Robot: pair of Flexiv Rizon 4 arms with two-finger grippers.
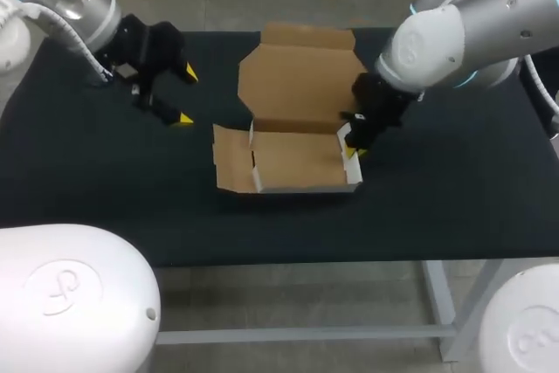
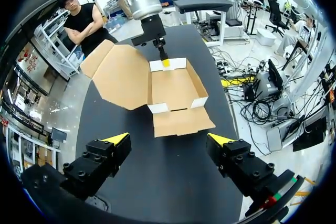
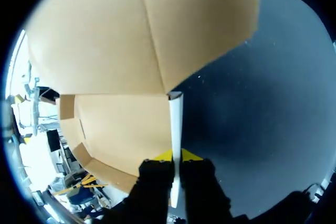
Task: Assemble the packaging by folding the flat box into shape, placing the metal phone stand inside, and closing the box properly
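The box sits in the middle of the table, partly formed. The right gripper is closed narrow on the right wall, one finger inside and one outside. This grip appears intended to keep that wall upright and to anchor the box while the other panels are folded. The lid stands open at the far side, which leaves the cavity accessible for loading. The left flap lies flat on the table, pointing outward, so that side is not yet raised. The near wall stands upright. The left gripper hangs well apart from the box on the left, its fingers spread wide and holding nothing. In the left wrist view it faces the flat flap, which suggests it is positioned to raise that flap next. Count: one box, one lid, one flat flap, two grippers. No stand shows in any view, so it cannot yet be located. The folding step is judged to be unfinished, with loading and closing not yet done.
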